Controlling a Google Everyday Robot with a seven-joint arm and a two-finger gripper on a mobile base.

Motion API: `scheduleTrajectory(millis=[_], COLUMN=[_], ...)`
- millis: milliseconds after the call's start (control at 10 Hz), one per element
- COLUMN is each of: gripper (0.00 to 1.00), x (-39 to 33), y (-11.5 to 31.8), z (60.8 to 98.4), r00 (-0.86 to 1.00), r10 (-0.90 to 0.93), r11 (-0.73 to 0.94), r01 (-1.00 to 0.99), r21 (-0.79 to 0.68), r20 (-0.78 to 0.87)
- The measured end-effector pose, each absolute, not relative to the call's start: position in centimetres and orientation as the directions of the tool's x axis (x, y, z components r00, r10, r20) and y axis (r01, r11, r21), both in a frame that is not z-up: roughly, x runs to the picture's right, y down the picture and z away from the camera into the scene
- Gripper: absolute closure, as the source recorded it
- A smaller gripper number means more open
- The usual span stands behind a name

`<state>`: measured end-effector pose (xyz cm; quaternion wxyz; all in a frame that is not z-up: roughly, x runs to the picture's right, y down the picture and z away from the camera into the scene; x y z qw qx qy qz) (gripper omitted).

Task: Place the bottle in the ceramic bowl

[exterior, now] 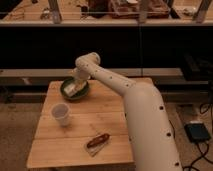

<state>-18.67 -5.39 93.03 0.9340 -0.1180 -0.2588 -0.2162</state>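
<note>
Pale wood makes up the bench (75,135), and near its far left corner sits the green ceramic bowl (75,89), with the white arm (135,100) reaching across from the right to end directly over it. The gripper (75,80) is at the bowl's far rim, low over the opening and partly merged with a pale shape inside the bowl. That pale shape is most likely the bottle (75,88), lying within the bowl's rim and not standing on the bench; its long axis seems to run roughly across the bowl, left to right, though this is hard to make out. Whether the gripper is clenched on the bottle or has let it go cannot be told from this view. The relation that matters for the coming move is vertical: the bottle lies straight below and just in front of the gripper, inside the bowl, so if it is released the arm would only need to lift clear upward without dragging sideways across the rim. Judged from how things lie, the placing seems to be at or close to its last step. A white paper cup (60,114) stands upright on the bench nearer the camera, well apart from the bowl, and a brownish snack in a wrapper (97,142) lies towards the front edge, away from the arm's work.
</note>
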Motion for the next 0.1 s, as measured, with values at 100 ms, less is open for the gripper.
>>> scheduleTrajectory(millis=[100], gripper=[0.2], x=[-18.7], y=[-5.38], z=[93.02], r00=[0.772], r10=[-0.344], r11=[0.878], r01=[0.466], r21=[-0.108], r20=[0.535])
